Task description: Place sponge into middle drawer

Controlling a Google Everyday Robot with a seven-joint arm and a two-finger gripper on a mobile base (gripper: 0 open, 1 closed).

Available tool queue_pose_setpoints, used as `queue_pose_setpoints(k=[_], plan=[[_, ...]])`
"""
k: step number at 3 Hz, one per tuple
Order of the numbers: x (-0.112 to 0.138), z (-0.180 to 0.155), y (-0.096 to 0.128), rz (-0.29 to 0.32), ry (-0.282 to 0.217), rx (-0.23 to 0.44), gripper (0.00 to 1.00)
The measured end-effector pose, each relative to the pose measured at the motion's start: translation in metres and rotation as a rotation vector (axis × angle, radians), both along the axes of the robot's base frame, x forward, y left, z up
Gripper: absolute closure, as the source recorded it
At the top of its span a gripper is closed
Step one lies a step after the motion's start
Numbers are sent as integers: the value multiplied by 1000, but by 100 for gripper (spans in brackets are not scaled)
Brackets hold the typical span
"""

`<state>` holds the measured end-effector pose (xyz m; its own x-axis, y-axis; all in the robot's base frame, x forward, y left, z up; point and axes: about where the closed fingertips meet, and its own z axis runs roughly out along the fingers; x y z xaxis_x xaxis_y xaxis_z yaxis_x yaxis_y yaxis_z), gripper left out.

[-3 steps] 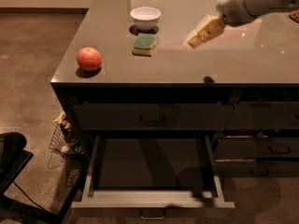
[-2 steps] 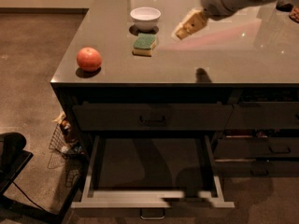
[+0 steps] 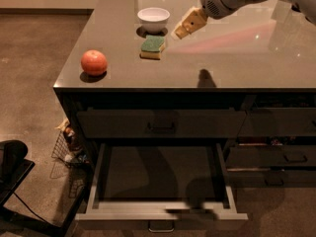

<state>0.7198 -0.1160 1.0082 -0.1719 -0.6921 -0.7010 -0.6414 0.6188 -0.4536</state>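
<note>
The sponge, green on top with a yellow body, lies flat on the dark countertop just in front of the white bowl. My gripper hangs above the counter just right of the sponge and bowl, its tan fingers pointing down-left, apart from the sponge. The middle drawer is pulled out below the counter, with pale grey sides and rim, a dark floor and a small bar handle on its front; nothing lies in it.
An orange-red round fruit sits near the counter's left front corner. The top drawer is shut, with a black handle. Narrower dark drawers stand at the right. A wire basket and a black object are on the floor at the left.
My gripper has moved left across the counter, from right of the sponge to close beside it. The sponge, bowl, fruit and drawer have not moved.
</note>
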Motion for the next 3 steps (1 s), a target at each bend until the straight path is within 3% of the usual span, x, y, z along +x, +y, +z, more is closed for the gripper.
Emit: queue_pose_setpoints(k=[1, 3], plan=[[20, -6, 5, -78, 28, 70, 0], [131, -30, 42, -313, 68, 122, 0]])
